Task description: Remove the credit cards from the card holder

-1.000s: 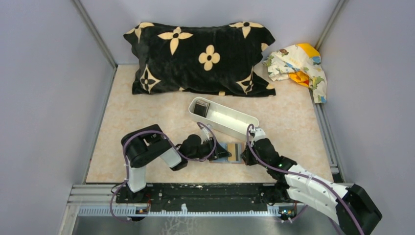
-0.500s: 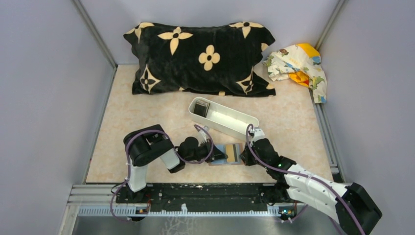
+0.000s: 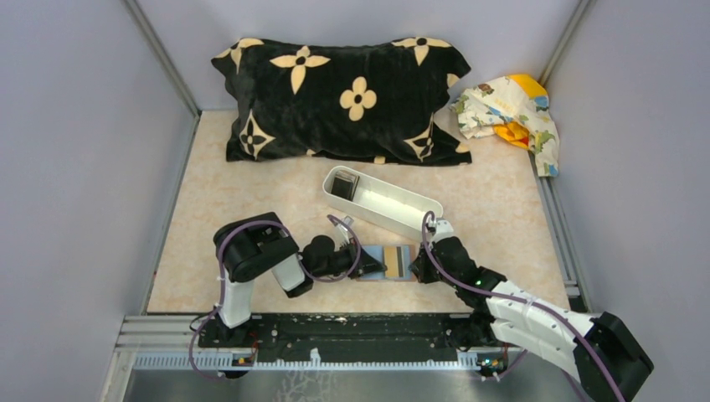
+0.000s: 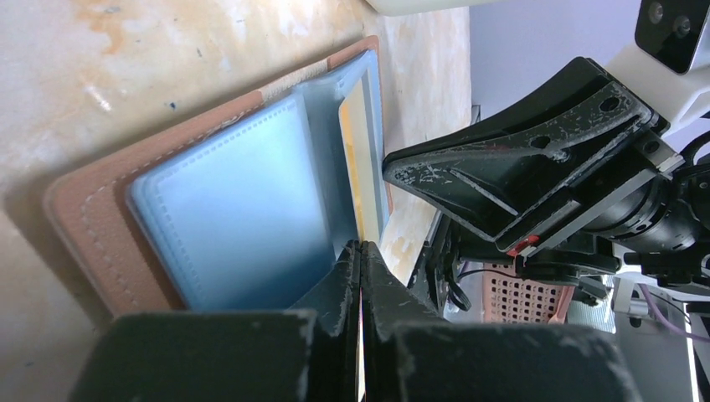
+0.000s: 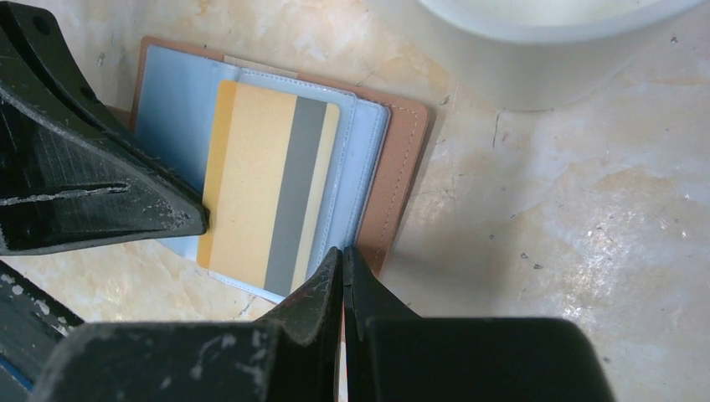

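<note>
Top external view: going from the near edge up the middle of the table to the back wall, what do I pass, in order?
Black mounting rail → card holder, lying open → white tray → black pillow with cream flowers against the back wall.

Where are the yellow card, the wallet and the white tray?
yellow card [image 5: 247,167]: right wrist view, on its yellow face left of the grey stripe.
wallet [image 5: 400,159]: right wrist view, on its brown rim.
tray [image 3: 393,206]: top view, on its bare white middle.
</note>
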{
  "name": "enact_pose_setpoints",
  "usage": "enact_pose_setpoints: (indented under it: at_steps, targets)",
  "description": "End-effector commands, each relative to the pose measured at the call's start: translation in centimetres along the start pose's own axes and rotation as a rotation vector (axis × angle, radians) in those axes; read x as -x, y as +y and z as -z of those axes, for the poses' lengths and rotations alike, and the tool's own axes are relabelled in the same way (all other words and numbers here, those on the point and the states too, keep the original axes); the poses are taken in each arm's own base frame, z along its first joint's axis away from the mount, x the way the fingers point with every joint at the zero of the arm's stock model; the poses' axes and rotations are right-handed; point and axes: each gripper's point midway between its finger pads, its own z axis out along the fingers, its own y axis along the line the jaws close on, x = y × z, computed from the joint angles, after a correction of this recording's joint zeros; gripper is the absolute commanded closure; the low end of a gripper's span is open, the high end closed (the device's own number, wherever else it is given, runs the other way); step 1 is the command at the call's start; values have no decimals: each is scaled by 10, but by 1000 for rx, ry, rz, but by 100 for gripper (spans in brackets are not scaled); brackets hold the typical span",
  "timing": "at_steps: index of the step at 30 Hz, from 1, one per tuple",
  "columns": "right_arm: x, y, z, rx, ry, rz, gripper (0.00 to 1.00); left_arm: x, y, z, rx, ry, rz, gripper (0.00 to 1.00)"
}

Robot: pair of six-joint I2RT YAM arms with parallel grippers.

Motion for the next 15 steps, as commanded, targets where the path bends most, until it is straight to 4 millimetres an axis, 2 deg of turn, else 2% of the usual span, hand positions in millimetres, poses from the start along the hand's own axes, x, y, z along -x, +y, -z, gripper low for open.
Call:
enact_pose_setpoints:
  at_steps: [1,15]
  targets:
    - [0,0,-1,-14,-3,-11,100,5,-13,6,-60,-15,-5,100]
    - [-1,-4,-2,-48,5,-24,100,12,-1,32,-27,-43,-1,100]
